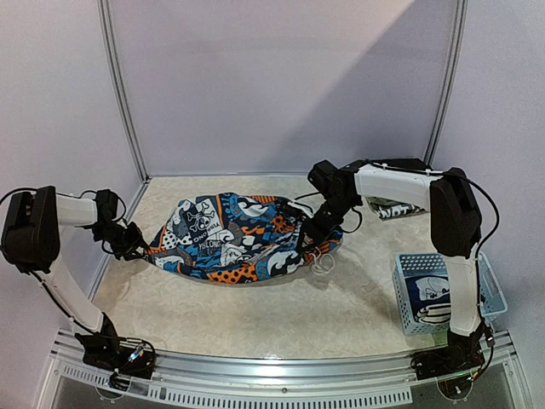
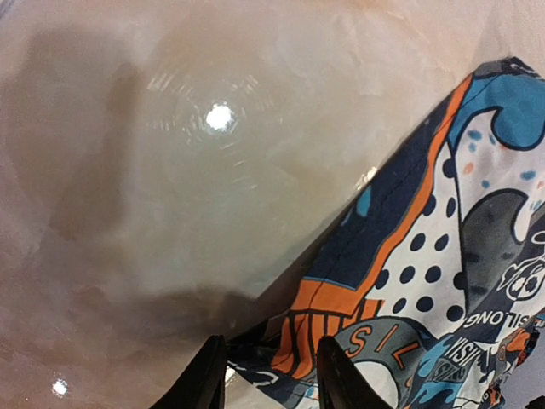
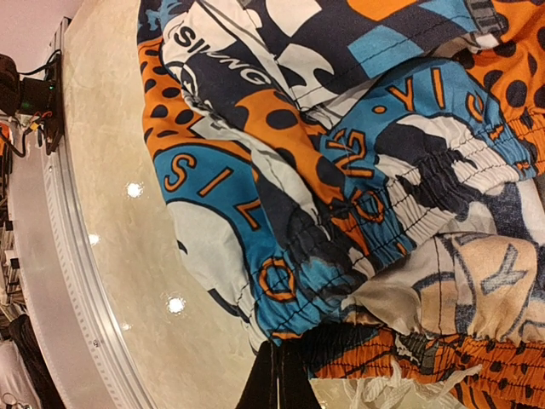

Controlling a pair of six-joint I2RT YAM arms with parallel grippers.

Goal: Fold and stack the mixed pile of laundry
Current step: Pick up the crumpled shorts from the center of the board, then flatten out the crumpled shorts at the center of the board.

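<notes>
One cartoon-print garment point(image 1: 243, 239) is lying crumpled on the table point(image 1: 281, 315), waistband clamped by the right gripper point(image 1: 313, 232), hem between the left gripper's point(image 1: 140, 249) parted fingers point(image 2: 341, 379), grip undeterminable; nothing is seen stacked.

We read lettering only on the cartoon-print garment point(image 3: 255, 196); in the right wrist view, orange letters S, I, L, O stand on a blue patch; in the left wrist view, orange SIL and, upside down, white LONG; the other letters stay unclear to us.
</notes>
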